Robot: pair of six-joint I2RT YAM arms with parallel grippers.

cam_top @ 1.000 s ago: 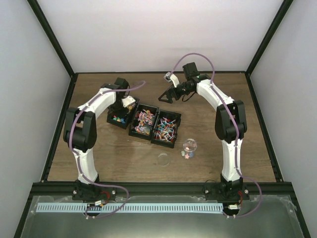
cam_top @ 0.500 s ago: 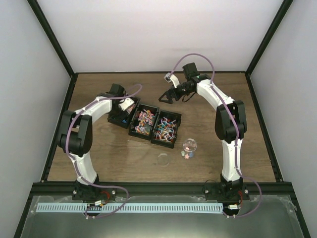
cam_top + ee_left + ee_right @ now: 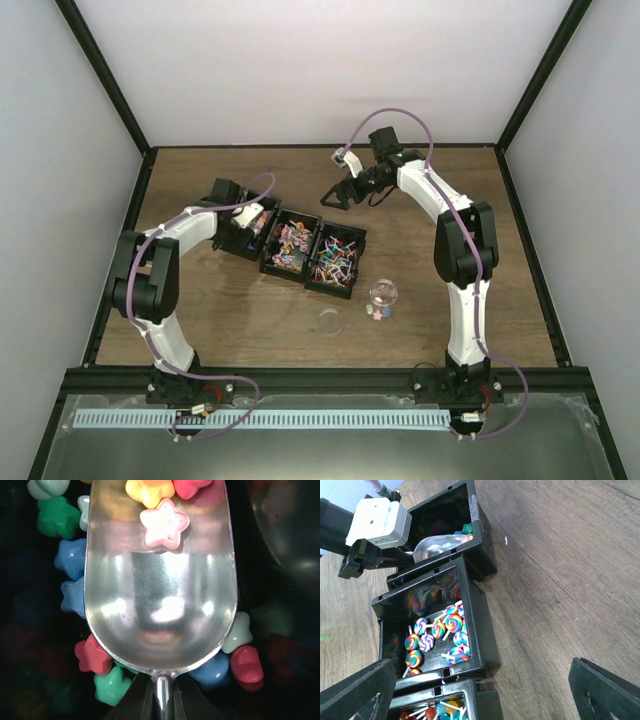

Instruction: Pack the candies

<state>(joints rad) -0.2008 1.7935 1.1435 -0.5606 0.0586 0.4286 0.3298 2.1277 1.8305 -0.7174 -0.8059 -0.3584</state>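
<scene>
Dipping into the leftmost bin (image 3: pixel 233 247) of a row of three black ones, the left claw (image 3: pixel 161 702) is pinching the thin handle of a silver scoop (image 3: pixel 160 605), jaws shut tight on the stem. That grip is keeping the bowl level and low among the candies (image 3: pixel 70 562), seemingly so a load can be gathered for packing. A few star-shaped pieces, pink, yellow and red, are sitting at the scoop's far lip, while blue, green and red ones are lying around and under it.

The right claw (image 3: pixel 480 687) is hovering above the far side of the bins with its fingers spread wide and nothing between them, probably waiting clear of the scooping arm.

Only the left wrist view is showing the star shapes and how little is in the bowl. The right wrist view is showing what that close-up is missing: the scoop entering the end bin from the side, and swirl lollipops (image 3: pixel 440 635) filling the neighbouring middle bin (image 3: pixel 482 630). The overhead view alone is revealing the small clear jar (image 3: pixel 382 297), standing on the worktop (image 3: pixel 230 300) just beside the rightmost bin with a few sweets inside, and a clear disc (image 3: pixel 329 321), likely its lid, lying near it. Most candies are not yet packed.
</scene>
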